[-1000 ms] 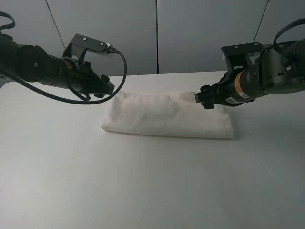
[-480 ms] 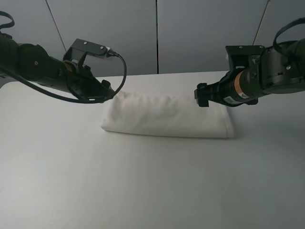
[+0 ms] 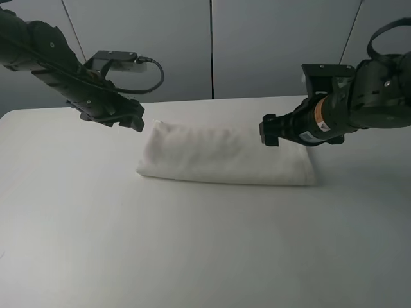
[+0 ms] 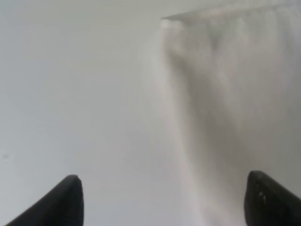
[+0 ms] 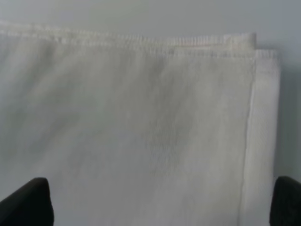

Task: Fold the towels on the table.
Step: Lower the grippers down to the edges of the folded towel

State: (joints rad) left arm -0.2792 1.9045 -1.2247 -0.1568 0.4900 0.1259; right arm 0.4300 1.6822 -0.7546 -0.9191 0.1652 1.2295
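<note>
Hanging with fingers wide apart and empty, the left tool (image 3: pixel 133 122) is just beside the far left corner of the towel (image 3: pixel 218 155). The right tool (image 3: pixel 268 131), equally spread, is above its right end. The towel lies folded on the worktop (image 3: pixel 192 250).

Soft white terry towel (image 3: pixel 225 156) on matt table (image 3: pixel 192 244).

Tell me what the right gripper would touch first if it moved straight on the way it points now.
Most likely the towel: in the right wrist view it fills the space ahead of the open right gripper, with nothing between. The gap to it is unclear.
</note>
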